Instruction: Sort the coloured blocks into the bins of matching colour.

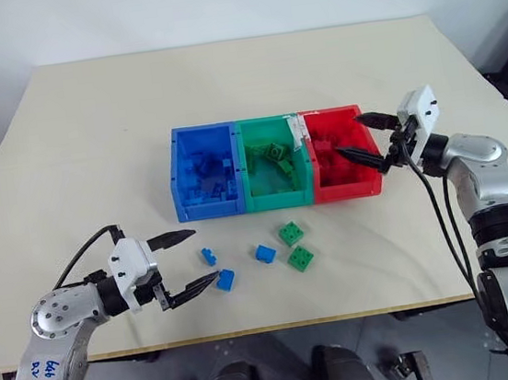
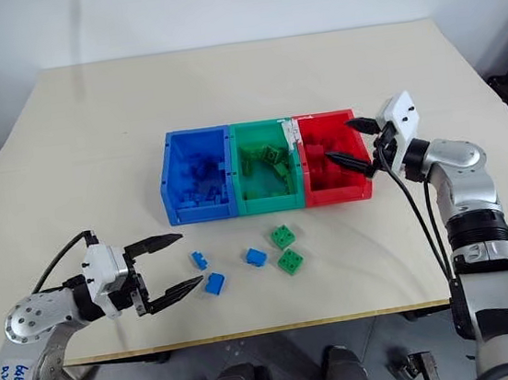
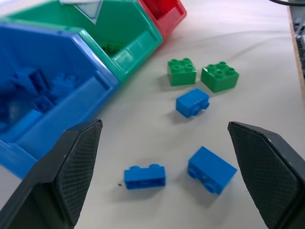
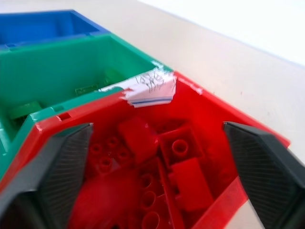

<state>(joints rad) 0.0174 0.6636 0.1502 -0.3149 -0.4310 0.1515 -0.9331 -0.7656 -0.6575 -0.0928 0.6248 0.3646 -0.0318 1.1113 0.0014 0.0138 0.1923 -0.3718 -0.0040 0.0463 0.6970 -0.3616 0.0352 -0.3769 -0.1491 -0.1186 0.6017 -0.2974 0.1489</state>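
Note:
Three joined bins stand mid-table: blue bin, green bin and red bin, each holding blocks of its own colour. In front of them lie loose blocks: three blue blocks and two green blocks. My left gripper is open just above the table, its fingers spread just short of the two nearest blue blocks without touching them. Over the red bin's right side my right gripper is open and empty, with red blocks below it.
A white paper label is taped on the wall between the green and red bins. The table's front edge runs close in front of the loose blocks. Bare tabletop spreads to the left, right and behind the bins.

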